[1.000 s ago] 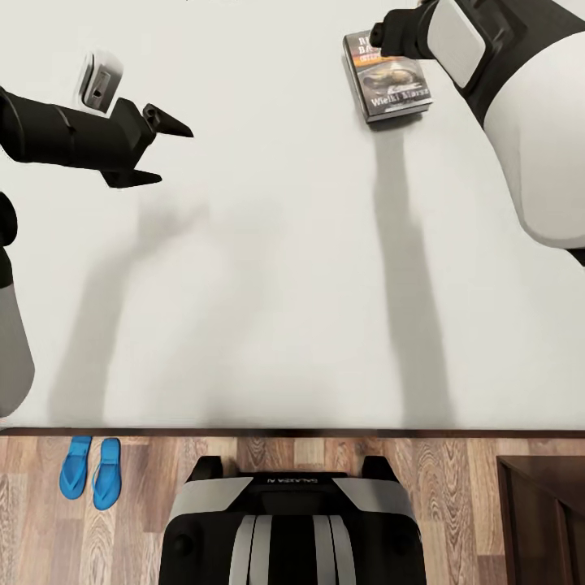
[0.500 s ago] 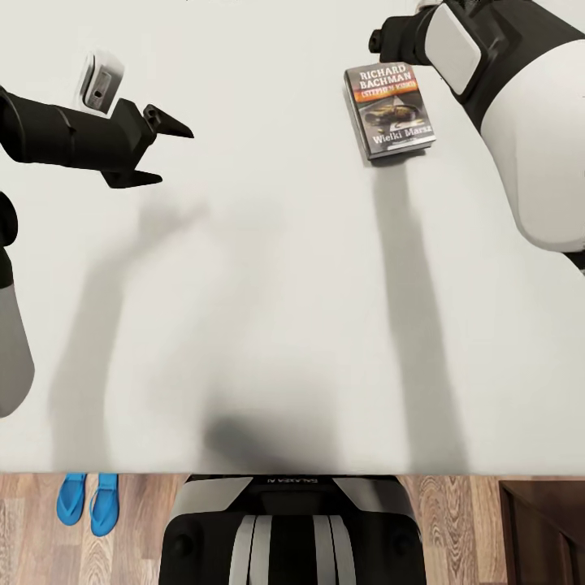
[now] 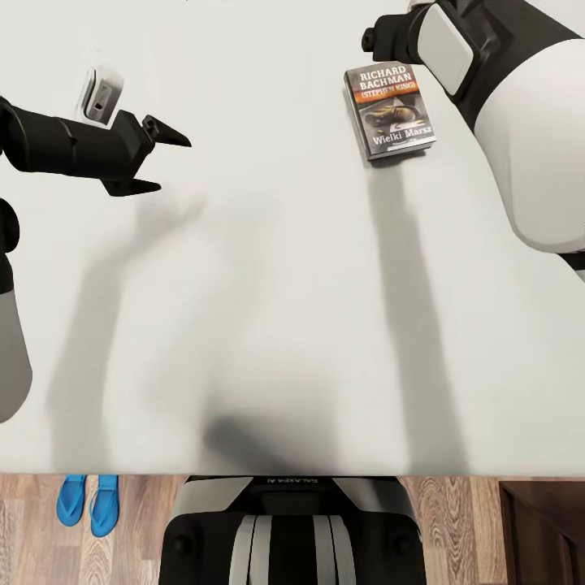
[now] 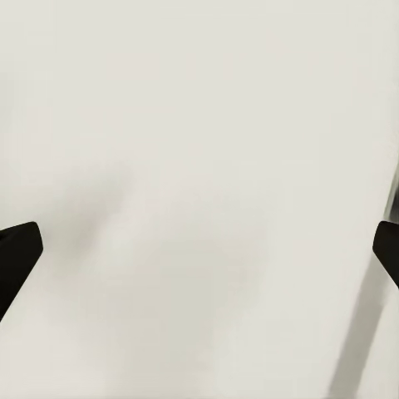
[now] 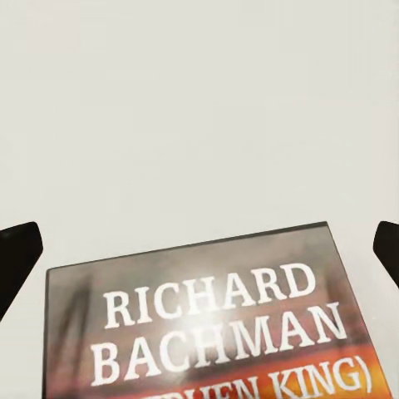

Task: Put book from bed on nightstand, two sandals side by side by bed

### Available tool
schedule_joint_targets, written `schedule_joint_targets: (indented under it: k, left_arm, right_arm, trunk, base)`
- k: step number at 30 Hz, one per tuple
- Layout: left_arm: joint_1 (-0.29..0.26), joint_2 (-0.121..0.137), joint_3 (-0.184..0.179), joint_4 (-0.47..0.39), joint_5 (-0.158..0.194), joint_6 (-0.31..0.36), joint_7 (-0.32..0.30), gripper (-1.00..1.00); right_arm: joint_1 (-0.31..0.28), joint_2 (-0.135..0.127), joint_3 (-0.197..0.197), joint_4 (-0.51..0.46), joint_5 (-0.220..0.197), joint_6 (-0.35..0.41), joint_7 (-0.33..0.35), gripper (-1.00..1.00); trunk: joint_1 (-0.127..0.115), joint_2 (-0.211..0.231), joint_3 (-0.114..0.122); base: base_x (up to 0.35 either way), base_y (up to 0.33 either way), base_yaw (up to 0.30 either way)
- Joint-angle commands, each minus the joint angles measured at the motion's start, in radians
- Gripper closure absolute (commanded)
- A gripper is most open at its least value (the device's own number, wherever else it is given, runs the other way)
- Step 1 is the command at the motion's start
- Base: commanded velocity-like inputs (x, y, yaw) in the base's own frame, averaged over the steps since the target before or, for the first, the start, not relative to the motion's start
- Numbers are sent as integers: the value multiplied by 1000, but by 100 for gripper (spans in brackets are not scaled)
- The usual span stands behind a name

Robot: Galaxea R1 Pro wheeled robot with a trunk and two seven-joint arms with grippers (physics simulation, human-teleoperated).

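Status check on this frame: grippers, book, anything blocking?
Left gripper open, empty, over the bed. Right gripper open beside the book, not gripping. Book flat on mattress. Sandals paired on floor. Nothing blocking.

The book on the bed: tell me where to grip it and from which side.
Judging by its pose, grip the book across its two long edges, coming straight down. It lies flat, cover up, on the bed; the open right gripper hangs above its title end.

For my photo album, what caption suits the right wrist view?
Open tool poised above the dark "RICHARD BACHMAN" paperback on the pale bed.
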Motion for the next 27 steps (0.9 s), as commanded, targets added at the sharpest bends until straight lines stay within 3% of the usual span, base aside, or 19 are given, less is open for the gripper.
schedule_joint_targets:
  k: [1, 27]
  left_arm:
    - [-1, 1, 0, 0, 6, 8, 8, -100]
    - [8, 6, -2, -2, 13, 20, 4, -100]
  right_arm:
    - [0, 1, -5, -2, 6, 6, -2, -100]
    - [6, 2, -2, -8, 6, 4, -3, -100]
  trunk:
    - [0, 0, 0]
    - [0, 0, 0]
  base:
    - [0, 0, 0]
    - [0, 0, 0]
